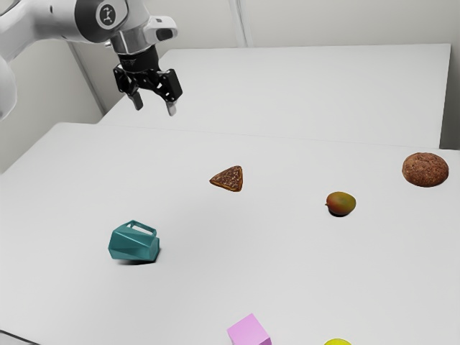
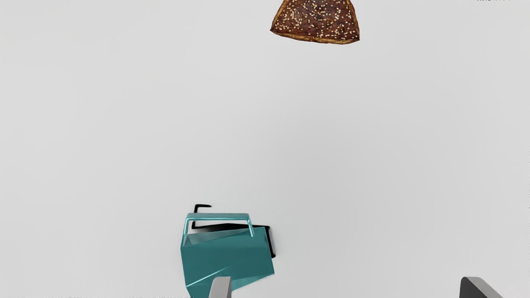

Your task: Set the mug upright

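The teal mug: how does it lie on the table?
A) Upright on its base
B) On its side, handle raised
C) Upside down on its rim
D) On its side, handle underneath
B: the mug rests on its side, and its handle stands up clear of the table.

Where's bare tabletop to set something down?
One patch lies between the teal mug, pastry, mango and pink block; another between the bread, mango and yellow item. Tighter, though hardly crowded: the gap from pink block to yellow item.
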Tool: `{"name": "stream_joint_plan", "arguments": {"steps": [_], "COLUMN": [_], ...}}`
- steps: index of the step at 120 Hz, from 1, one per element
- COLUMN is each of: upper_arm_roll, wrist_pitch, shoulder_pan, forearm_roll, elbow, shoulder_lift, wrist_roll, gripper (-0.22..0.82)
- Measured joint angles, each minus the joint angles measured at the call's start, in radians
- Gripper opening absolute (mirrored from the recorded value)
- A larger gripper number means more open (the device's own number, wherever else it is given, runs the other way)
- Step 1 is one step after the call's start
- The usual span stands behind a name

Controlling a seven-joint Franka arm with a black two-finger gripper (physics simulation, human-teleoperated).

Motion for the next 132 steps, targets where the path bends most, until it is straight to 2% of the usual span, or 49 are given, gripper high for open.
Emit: {"name": "stream_joint_plan", "arguments": {"steps": [32, 49, 82, 103, 132], "upper_arm_roll": [0.002, -0.004, -0.001, 0.001, 0.002], "wrist_pitch": [-0.020, -0.019, 0.128, 0.249, 0.371], "shoulder_pan": [0.014, 0.047, 0.128, 0.190, 0.319], "forearm_roll": [-0.020, -0.066, -0.217, -0.323, -0.505], "elbow": [-0.019, -0.090, -0.413, -0.568, -0.745], "shoulder_lift": [-0.007, -0.035, -0.196, -0.240, -0.250], "wrist_roll": [-0.025, -0.034, 0.046, 0.157, 0.348], "gripper": [0.60, 0.60, 0.60, 0.60, 0.60]}}
